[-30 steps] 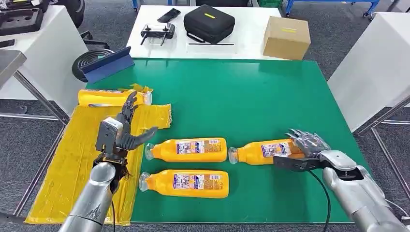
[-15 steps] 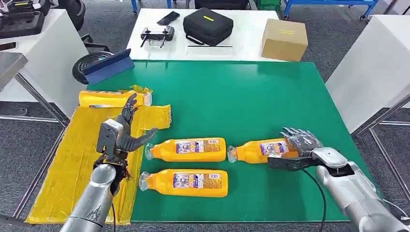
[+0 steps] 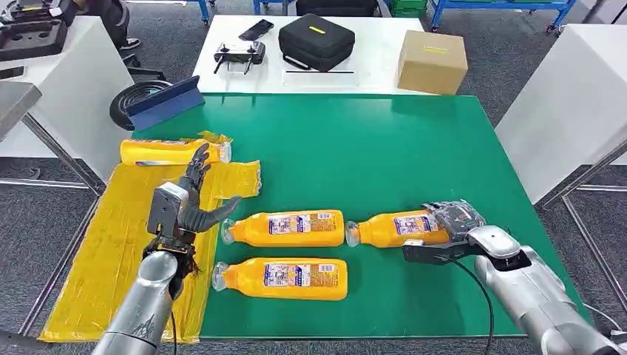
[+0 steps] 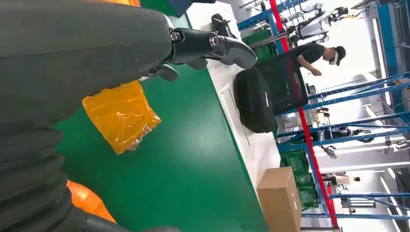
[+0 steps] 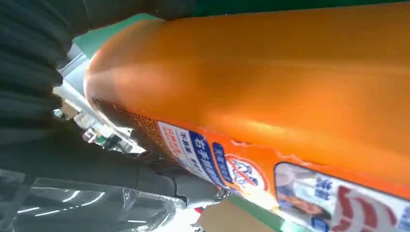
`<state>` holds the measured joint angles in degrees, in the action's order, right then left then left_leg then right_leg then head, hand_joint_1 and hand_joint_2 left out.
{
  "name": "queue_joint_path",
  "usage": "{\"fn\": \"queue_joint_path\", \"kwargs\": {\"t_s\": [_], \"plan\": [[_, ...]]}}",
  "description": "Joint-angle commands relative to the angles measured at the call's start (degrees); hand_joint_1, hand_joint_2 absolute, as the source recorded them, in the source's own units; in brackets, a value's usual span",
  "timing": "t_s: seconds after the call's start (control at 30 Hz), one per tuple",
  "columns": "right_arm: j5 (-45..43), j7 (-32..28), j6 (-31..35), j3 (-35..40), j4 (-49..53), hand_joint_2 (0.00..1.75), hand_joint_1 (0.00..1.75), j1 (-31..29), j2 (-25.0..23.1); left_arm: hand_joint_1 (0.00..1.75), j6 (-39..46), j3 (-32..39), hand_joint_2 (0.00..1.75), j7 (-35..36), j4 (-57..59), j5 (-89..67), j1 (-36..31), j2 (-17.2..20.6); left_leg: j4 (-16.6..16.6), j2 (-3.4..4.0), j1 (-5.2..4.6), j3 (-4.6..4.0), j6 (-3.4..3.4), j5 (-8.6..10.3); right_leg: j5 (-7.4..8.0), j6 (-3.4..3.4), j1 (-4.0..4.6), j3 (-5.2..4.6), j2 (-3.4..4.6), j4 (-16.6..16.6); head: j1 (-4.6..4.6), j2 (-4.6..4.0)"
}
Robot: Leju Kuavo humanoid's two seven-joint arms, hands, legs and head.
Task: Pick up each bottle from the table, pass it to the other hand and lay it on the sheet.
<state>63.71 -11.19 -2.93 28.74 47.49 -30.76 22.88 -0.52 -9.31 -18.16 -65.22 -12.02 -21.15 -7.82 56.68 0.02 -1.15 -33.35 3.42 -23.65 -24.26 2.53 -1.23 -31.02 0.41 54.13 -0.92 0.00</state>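
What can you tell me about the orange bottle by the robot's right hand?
The bottle is orange plastic with a clear cap and a printed blue and white label. It lies on its side on the green table, cap towards the left. The right hand is wrapped around its bottom end, fingers over the top.

The green table (image 3: 414, 140) is viewed from high above its near edge, looking forward and down. From the left wrist, a turned view is taken low across the same table (image 4: 183, 159) towards the black case (image 4: 256, 99), also seen beyond the table's far edge (image 3: 318, 41). From the right wrist, an orange bottle (image 5: 270, 92) is seen very close.
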Motion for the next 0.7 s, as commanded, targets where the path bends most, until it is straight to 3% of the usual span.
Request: {"fn": "queue_joint_path", "kwargs": {"t_s": [0.03,0.2,0.33,0.43,0.7], "plan": [[0.4,0.5,0.3,4.3,-5.9,1.75,1.75,0.6,-3.5,0.00,-0.1,0.4,1.75,0.2,3.6,0.1,-2.5,1.1,0.0,0.04,0.11,0.02,-0.25,0.02,0.05,-0.17,0.11,0.03,0.02,-0.1,0.02,0.00],[1.2,3.6,3.0,3.2,-3.8,1.75,1.75,2.6,-3.3,0.00,-0.1,0.3,1.75,0.2,3.0,0.1,-1.9,0.8,-0.1,0.01,0.16,0.04,-0.26,0.04,0.06,-0.17,0.17,0.06,0.00,-0.1,0.02,0.00],[6.2,11.4,4.9,0.4,3.4,1.75,1.75,5.2,-2.6,0.00,0.3,0.7,1.75,0.6,1.9,-0.1,-1.1,0.8,-0.1,0.05,0.18,0.00,-0.30,0.07,0.09,-0.20,0.19,-0.01,0.05,-0.1,0.02,0.00],[9.7,15.1,3.3,-3.1,12.3,1.75,1.75,7.8,-1.4,0.00,0.5,1.3,1.75,0.9,1.1,-0.3,-0.3,0.9,-0.1,0.14,0.16,-0.11,-0.39,0.11,0.16,-0.31,0.17,-0.15,0.10,-0.1,0.00,0.00],[15.2,17.7,-1.6,-9.9,28.6,1.75,1.75,10.9,1.8,0.00,0.5,2.5,1.75,1.2,0.7,-0.6,0.3,1.1,0.1,-0.03,0.01,-0.45,-0.25,0.20,0.12,-0.16,0.00,-0.43,0.04,0.1,0.04,0.00]]}}
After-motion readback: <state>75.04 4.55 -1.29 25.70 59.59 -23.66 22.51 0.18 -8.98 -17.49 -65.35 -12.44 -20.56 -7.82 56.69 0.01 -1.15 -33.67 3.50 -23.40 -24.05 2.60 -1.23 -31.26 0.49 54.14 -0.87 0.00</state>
